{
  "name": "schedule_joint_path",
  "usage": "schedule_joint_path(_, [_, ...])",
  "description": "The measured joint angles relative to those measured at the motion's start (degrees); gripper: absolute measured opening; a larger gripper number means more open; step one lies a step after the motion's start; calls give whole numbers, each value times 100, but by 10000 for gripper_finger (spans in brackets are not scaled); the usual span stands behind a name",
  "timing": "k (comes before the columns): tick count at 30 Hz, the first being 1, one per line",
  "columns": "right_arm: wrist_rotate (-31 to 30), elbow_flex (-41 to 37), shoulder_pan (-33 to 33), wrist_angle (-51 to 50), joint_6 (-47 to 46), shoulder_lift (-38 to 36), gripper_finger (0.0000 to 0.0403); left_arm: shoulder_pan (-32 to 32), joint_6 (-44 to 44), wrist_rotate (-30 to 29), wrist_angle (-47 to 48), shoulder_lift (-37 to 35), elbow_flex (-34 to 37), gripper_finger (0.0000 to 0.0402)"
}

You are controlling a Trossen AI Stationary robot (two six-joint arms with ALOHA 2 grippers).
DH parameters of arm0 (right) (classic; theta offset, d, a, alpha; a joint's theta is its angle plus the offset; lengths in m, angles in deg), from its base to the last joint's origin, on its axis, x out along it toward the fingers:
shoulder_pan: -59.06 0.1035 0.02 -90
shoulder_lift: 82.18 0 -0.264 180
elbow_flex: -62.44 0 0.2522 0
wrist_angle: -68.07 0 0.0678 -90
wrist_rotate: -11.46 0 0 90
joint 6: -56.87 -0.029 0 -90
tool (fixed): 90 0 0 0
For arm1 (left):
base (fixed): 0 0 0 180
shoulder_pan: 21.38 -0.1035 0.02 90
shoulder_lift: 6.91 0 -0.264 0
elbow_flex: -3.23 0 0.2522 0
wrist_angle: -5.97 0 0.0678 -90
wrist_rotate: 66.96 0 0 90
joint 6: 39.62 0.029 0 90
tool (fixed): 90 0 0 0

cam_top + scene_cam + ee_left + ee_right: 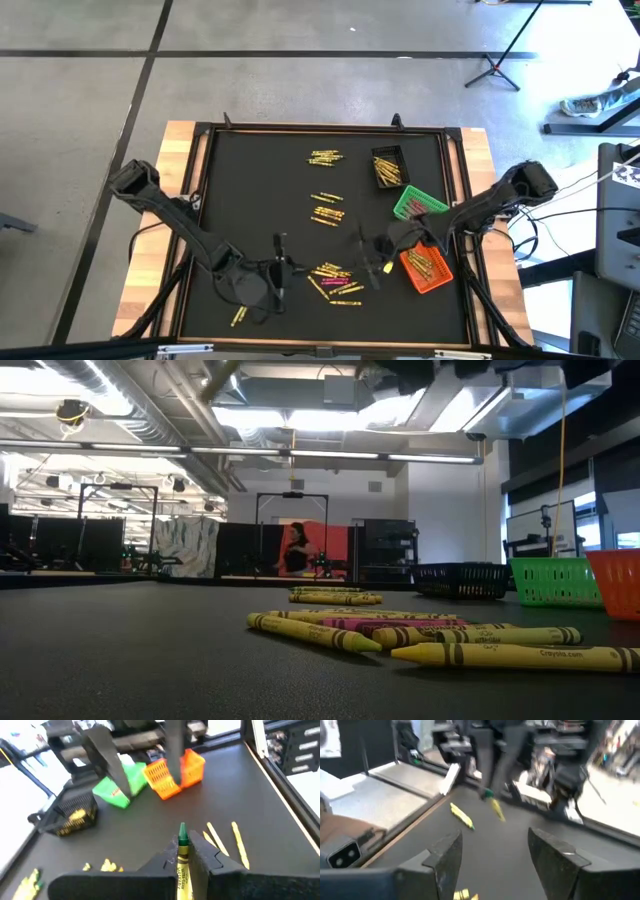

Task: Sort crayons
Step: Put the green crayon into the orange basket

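A: Left wrist view first: where is the crayon being handled?

B: A yellow crayon with a green tip (182, 855) is pinched between the fingers of the left tool (183, 862), lifted above the black desk (250, 190). In the high view that left tool (281, 268) sits near the desk's front edge, left of centre.

A: And the other crayons?

B: A loose pile of yellow and pink ones (335, 280) lies just beside it toward the front edge. More yellow groups (327, 206) run up the middle, one cluster (324, 157) near the back edge, and a single crayon (238, 317) lies by the front-left corner.

A: The bins?

B: Along the right side: a black bin (389, 166) holding yellow crayons, a green bin (418, 204), and an orange bin (426, 268) with crayons inside.

A: The right tool?

B: The right tool (372, 262) hovers between the front pile and the orange bin, fingers (445, 855) spread wide, holding nothing.
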Motion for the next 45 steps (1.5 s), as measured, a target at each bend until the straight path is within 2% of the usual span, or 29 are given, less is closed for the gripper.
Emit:
schedule_joint_path(5, [-8, 2, 8, 940, 309, 517, 224, -236, 1004, -24, -1055, 140, 0, 6])
schedule_joint_path(9, [-20, 1, 6, 1240, 420, 723, 224, -394, 1729, 68, -1865, 361, 2, 6])
schedule_joint_path(16, [257, 0, 14, 1618, 480, 734, 224, -527, 2380, 288, -3035, 626, 2, 6])
schedule_joint_path(19, [436, 2, 14, 1711, 478, 734, 208, -573, 2404, 403, -3252, 714, 2, 6])
schedule_joint_path(22, [454, 2, 12, 1689, 492, 734, 164, -647, 2359, 509, -3309, 755, 2, 6])
schedule_joint_path(29, [476, 2, 10, 1470, 707, 728, 19, -651, 1975, 642, -3217, 755, 2, 6])
schedule_joint_path(31, [458, 2, 12, 1323, 795, 726, 16, -639, 1899, 638, -3136, 757, 2, 6])
schedule_joint_path(35, [175, 4, 13, 1074, 768, 686, 39, -598, 1703, 613, -2934, 757, 4, 10])
schedule_joint_path(41, [-693, 0, 88, 125, 694, 305, 13, -565, 1169, 588, -2026, 341, -5, 65])
schedule_joint_path(45, [-1220, 2, 86, -757, 239, -147, 19, -519, 1151, 338, -1254, 190, 2, 95])
